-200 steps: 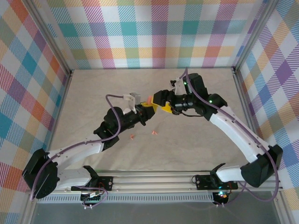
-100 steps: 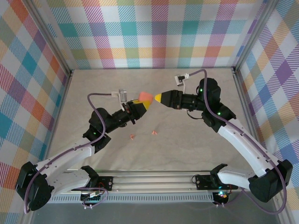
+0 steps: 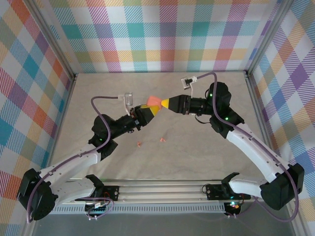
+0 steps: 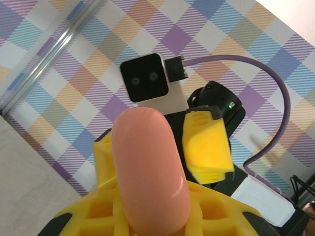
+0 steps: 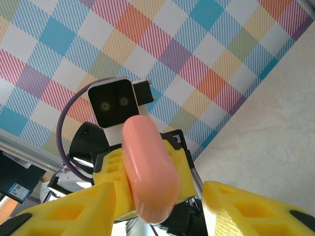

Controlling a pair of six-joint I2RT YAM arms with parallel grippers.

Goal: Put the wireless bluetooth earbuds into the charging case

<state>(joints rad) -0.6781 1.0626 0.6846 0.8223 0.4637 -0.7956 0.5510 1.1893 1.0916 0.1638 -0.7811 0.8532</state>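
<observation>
Left jaws are clamped on the salmon-pink charging case (image 4: pixel 147 172), held up in the air. Right jaws stand apart, straddling its free end, clear in the right wrist view. The top view adds two pink earbuds (image 3: pixel 140 144) lying loose on the surface (image 3: pixel 197 157) below, well apart from the case.

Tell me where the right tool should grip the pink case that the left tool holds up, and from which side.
Take the rounded free end of the pink case, which sticks out past the left tool clamped on its lower part. Bring the right tool in end-on, facing the left one, jaws straddling the case's narrow width; likely the only part left free.
</observation>
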